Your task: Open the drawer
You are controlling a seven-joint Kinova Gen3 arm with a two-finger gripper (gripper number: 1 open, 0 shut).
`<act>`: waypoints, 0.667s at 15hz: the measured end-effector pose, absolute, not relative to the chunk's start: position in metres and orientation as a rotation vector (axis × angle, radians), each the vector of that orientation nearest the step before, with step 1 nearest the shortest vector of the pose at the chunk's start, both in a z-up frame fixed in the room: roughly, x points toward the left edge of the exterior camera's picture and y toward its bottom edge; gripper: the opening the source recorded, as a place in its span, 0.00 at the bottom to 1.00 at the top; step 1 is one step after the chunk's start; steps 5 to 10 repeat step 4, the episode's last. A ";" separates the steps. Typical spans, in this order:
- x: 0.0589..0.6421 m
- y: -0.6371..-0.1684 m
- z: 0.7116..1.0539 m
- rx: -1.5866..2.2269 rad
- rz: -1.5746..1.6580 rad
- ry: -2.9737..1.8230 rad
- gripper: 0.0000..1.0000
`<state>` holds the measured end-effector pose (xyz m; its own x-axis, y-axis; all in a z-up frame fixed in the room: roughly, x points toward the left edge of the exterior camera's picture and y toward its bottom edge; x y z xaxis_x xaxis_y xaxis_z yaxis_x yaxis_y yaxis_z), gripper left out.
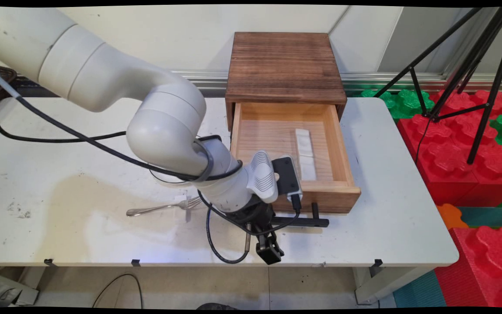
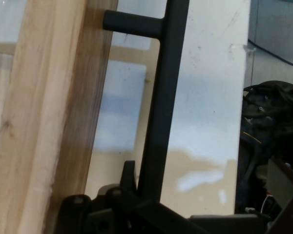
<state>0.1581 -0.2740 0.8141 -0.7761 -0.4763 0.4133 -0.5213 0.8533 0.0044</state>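
I have the black two-finger gripper (image 1: 269,249) at the black bar handle (image 1: 304,221) of the pulled-out light wooden drawer (image 1: 338,192); its finger spread I cannot tell.

I see the arm (image 1: 103,83) reaching in from upper left, wrist bent downward, gripper (image 1: 269,249) low at the near side.

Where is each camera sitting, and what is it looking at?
Main view: sits above the table's near side, looking down across it at the open wooden drawer; the white arm and gripper show.
Hand view: rides on the hand, looking along the drawer's black handle; only the gripper's black linkage shows.
Shared: drawer front, handle, table.
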 end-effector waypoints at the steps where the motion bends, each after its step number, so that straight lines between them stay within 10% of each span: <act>1: 0.158 -0.273 0.814 0.737 0.154 -2.623 1.00; 10: 0.158 -0.271 0.816 0.728 0.159 -2.617 1.00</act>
